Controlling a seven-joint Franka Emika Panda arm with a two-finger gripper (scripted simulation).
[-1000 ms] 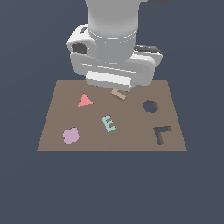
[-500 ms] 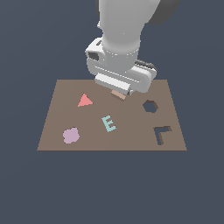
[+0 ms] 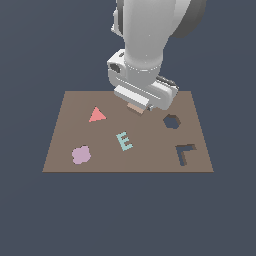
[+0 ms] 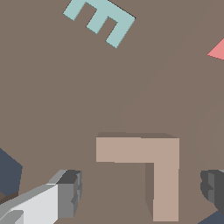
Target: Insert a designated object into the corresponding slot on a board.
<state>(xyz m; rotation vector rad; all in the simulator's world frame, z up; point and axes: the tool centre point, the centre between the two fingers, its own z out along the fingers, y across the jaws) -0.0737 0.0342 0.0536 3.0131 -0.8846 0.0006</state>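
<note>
The board (image 3: 70,145) looks matt and smooth, an even brown with no grain — more like painted card than wood. The L block (image 4: 151,164) between the claw's (image 4: 142,192) fingers (image 4: 70,192) is just as flat and dull, a plain tan. The fingers look like hard grey plastic or metal, faceted, faintly shaded. The arm above the claw is smooth white with a soft sheen — plastic-like.

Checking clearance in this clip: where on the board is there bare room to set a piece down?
On the board, bare strips lie between the teal E and the L slot, and along the near edge. The far middle is crowded: the gripper hangs over the L block, its jaws straddling it.
</note>
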